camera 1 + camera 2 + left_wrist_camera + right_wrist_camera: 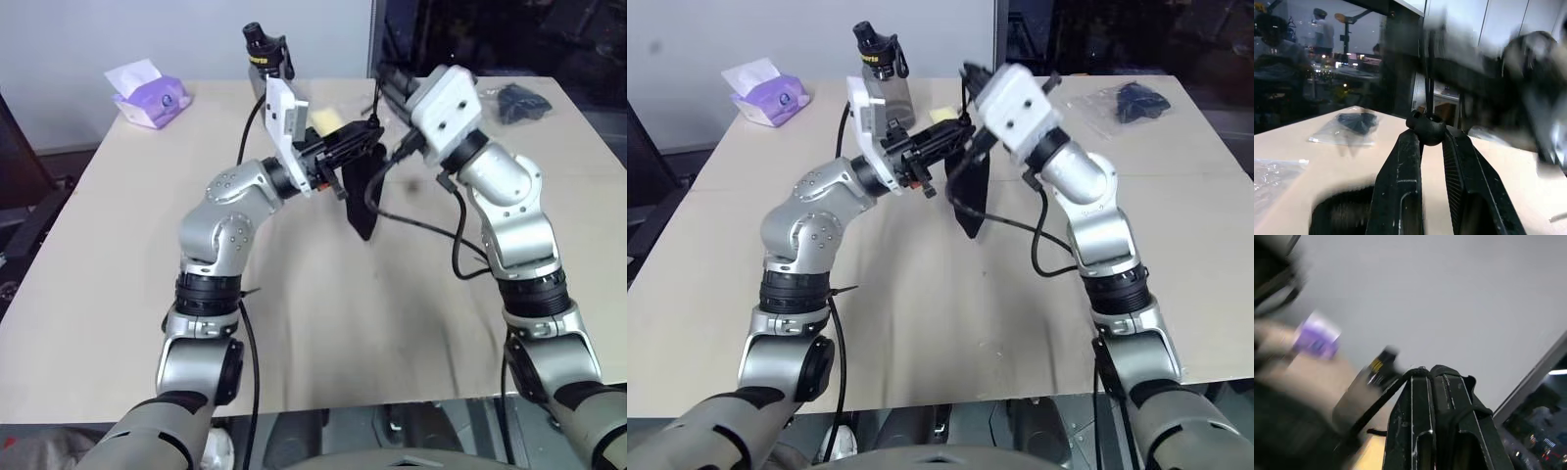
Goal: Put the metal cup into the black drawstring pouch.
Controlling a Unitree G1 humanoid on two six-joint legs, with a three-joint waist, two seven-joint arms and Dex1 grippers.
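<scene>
The black drawstring pouch [362,199] hangs in the air over the middle of the table, between my two grippers. My left gripper [370,133] reaches in from the left and is shut on the pouch's round black toggle [1426,128]. The thin cord [1429,73] runs up from the toggle. My right gripper [1430,370] is raised above the pouch, and its fingers [1413,401] are shut with the cord looped around their tips. The metal cup is out of view.
A grey bottle with a black lid [884,70] stands at the far edge of the table. A purple tissue pack [149,96] lies at the far left. A clear plastic bag with a dark item [1127,101] lies at the far right. A yellow note [326,119] lies behind the grippers.
</scene>
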